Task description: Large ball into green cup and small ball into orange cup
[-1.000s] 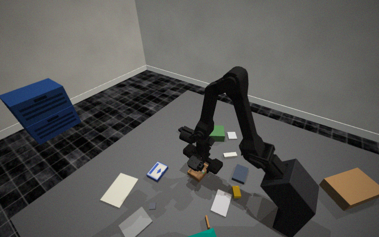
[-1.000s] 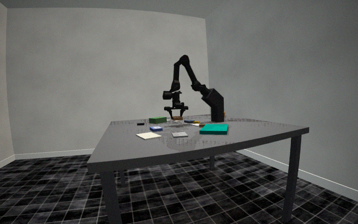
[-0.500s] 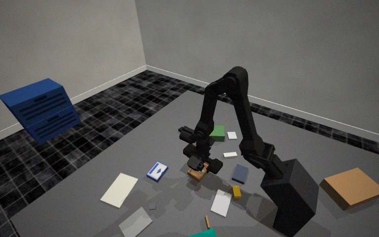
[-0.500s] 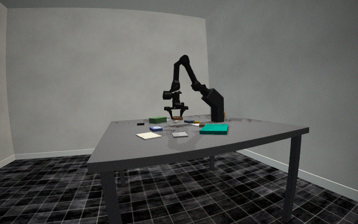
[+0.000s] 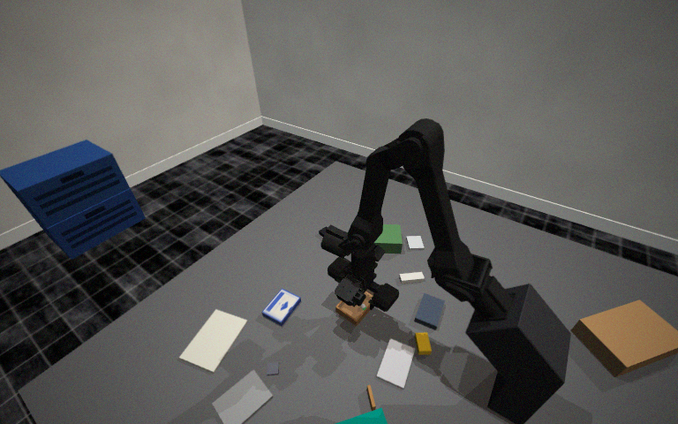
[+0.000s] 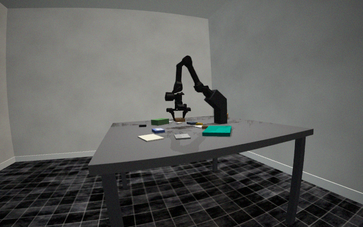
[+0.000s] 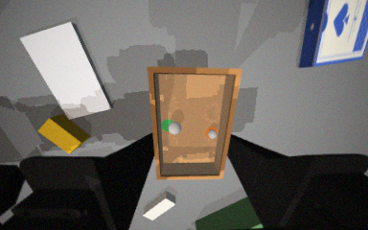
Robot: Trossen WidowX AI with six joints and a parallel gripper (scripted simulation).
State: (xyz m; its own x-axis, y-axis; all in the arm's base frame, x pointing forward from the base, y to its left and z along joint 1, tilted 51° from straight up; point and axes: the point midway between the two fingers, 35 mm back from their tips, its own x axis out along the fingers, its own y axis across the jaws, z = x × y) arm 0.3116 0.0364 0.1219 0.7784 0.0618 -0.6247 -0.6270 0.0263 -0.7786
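Note:
The wooden puzzle [image 7: 193, 122] is a shallow wooden tray under a clear cover. In the wrist view the large grey ball [image 7: 174, 127] sits at the green cup [image 7: 167, 126], overlapping its right side. The small ball [image 7: 212, 134] sits in the orange cup [image 7: 211, 131]. My gripper [image 7: 190, 135] is shut on the puzzle, one finger on each long side near its near end. In the top view the puzzle [image 5: 354, 307] is under the gripper [image 5: 356, 296], at or just above the table. It also shows in the exterior view [image 6: 179, 119].
Around the puzzle lie a blue card box [image 5: 281, 306], a white sheet [image 5: 395, 362], a yellow block [image 5: 423, 343], a slate block [image 5: 430, 310], a small white block [image 5: 411, 276], a green block [image 5: 389, 238]. A teal slab [image 6: 217, 130] lies near the front.

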